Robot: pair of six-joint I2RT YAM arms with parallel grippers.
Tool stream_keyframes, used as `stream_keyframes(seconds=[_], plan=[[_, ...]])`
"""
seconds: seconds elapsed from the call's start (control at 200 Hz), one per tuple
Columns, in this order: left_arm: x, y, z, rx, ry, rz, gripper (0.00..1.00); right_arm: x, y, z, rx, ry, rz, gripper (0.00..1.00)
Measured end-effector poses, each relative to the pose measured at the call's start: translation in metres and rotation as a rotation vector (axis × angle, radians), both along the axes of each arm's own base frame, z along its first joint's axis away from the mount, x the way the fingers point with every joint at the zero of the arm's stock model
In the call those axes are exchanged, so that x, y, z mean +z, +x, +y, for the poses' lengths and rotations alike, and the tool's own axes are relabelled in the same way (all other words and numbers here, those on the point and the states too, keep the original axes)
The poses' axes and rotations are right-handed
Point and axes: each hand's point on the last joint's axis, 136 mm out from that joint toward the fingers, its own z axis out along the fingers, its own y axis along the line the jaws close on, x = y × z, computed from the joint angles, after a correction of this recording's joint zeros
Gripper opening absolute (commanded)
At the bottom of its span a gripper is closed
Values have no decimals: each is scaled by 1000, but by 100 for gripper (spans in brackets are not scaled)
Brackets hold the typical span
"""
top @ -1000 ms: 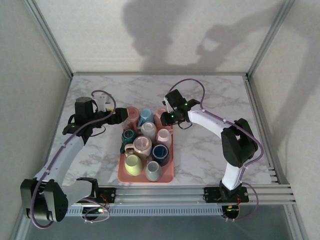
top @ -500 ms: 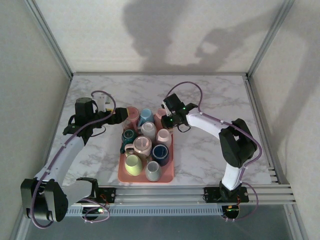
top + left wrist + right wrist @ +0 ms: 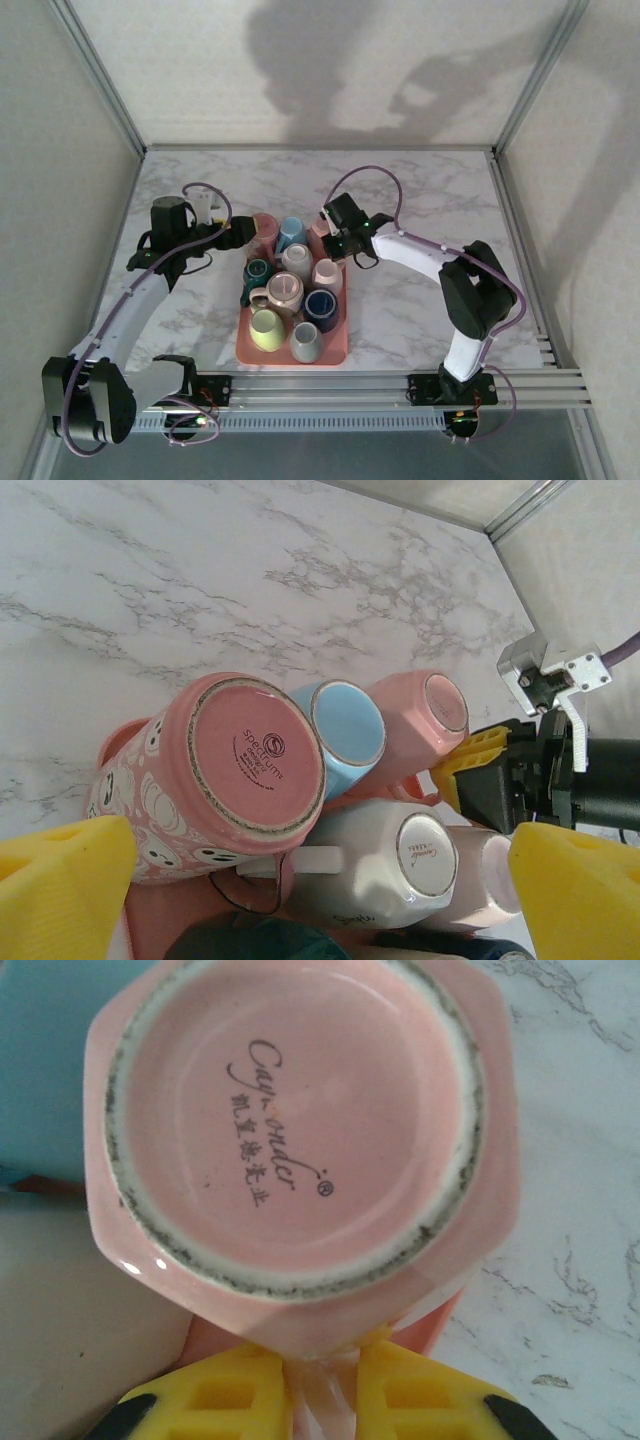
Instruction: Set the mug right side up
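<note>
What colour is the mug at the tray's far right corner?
Pale pink mug; the right wrist view shows it best.

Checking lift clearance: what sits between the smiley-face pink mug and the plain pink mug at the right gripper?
A light blue mug, close against both in the left wrist view.

The right gripper (image 3: pixel 322 1400) is over the far right corner of the pink tray (image 3: pixel 335 352), its wrist swung a little to the left. Its jaws have drawn together (they stood wider a second ago) and now pinch the handle (image 3: pixel 320 1385) of the upturned pink mug (image 3: pixel 300 1130). The purple cable (image 3: pixel 365 178) above the arm has bowed into a taller loop.
</note>
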Motion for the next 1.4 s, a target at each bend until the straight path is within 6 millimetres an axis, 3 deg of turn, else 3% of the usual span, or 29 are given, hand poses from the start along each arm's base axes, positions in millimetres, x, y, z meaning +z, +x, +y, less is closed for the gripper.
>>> stream_keyframes(seconds=[0.135, 0.391, 0.531, 0.961, 1.137, 1.397], plan=[[0, 0, 0, 0, 0, 0, 95, 1, 0, -1, 10, -1, -18, 5], [0, 0, 0, 2, -2, 2, 95, 3, -2, -10, 14, -21, -54, 2], [1, 0, 0, 4, -6, 2, 95, 15, -2, -13, 10, -9, -80, 0], [11, 3, -4, 4, -46, -10, 95, 89, -3, -17, 0, 134, -203, 0], [34, 6, -15, -20, -117, -51, 95, 117, -6, -20, -12, 231, -214, 0], [68, 10, -43, -78, -243, -81, 95, 176, -6, -25, -35, 448, -269, 0]])
